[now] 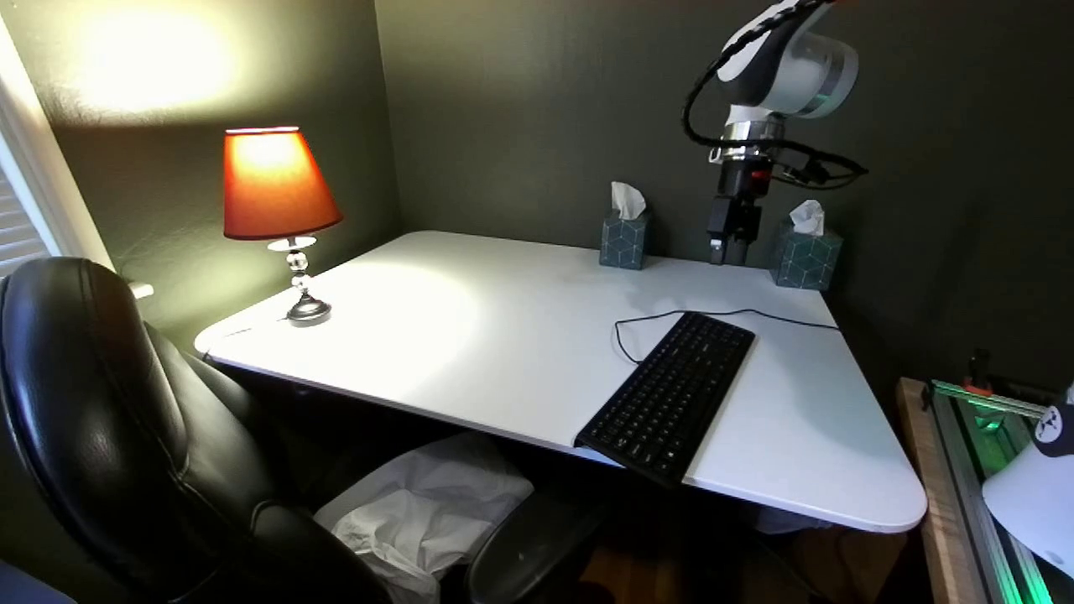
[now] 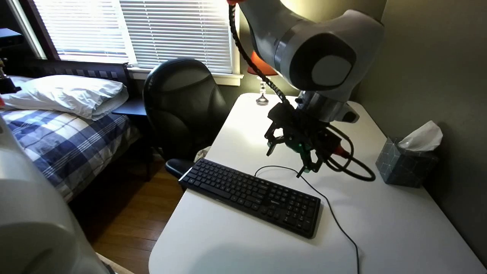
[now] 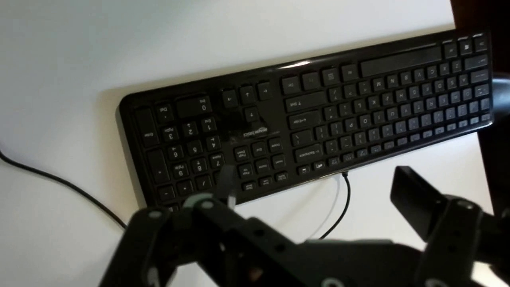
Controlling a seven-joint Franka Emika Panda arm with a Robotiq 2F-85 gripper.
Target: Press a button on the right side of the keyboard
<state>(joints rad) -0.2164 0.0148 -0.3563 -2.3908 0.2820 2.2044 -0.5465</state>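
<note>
The gripper, spread wide and empty, hangs above the tabletop. Lower down, the keyboard runs lengthwise inward, one end past the edge by the chair; its number pad, the likely target, is the inner end.

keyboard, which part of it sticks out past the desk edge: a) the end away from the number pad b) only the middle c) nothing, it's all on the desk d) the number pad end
a: in the wrist view, the end of the keyboard opposite the number pad runs past the edge of the white desk.
</note>
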